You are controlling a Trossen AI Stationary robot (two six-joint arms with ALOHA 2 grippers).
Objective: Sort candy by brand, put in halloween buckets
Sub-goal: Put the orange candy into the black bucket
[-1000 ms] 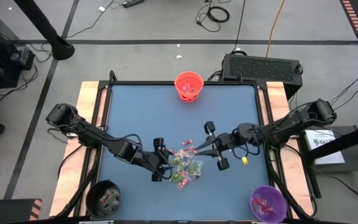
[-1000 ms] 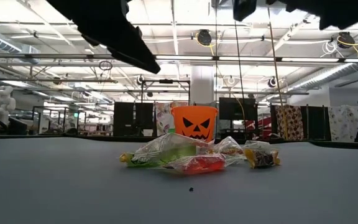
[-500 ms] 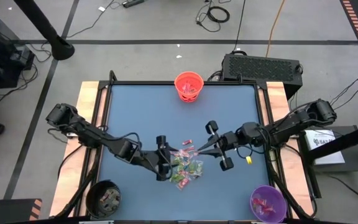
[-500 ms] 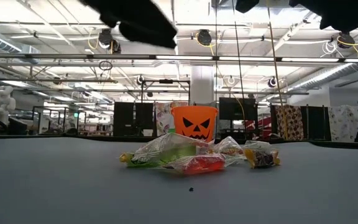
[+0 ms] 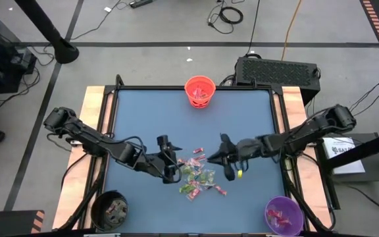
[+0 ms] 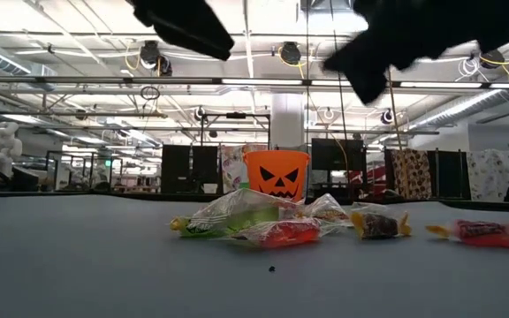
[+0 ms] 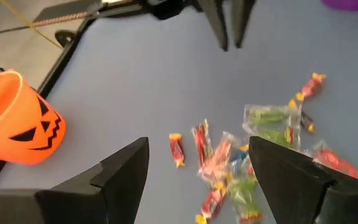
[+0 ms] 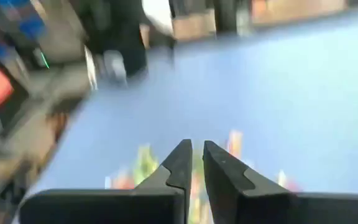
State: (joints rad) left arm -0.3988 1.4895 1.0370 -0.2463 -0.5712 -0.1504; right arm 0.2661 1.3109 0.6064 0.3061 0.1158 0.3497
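The candy [image 5: 196, 174] lies as a loose pile of red, pink and green wrapped sweets on the blue table, with one red sweet [image 5: 220, 191] apart at its near right. My left gripper [image 5: 171, 158] hovers open just left of the pile; the left wrist view has its fingers wide on either side of the candy [image 7: 229, 168]. My right gripper [image 5: 212, 157] hangs shut above the pile's right side, fingers together [image 8: 194, 149] and nothing between them. The low view shows both grippers well above the table. The orange bucket [image 5: 200, 91], black bucket [image 5: 110, 209] and purple bucket [image 5: 283, 214] stand apart.
The orange bucket stands at the far edge's middle, the black one at the near left corner, the purple one at the near right corner; each holds some sweets. Bare blue table [image 5: 143, 118] surrounds the pile. A raised black rim [image 5: 114, 131] frames the table.
My right gripper has moved down over the pile's right side. My left gripper has risen a little. One red sweet now lies apart at the pile's near right, and a dark sweet has shifted right.
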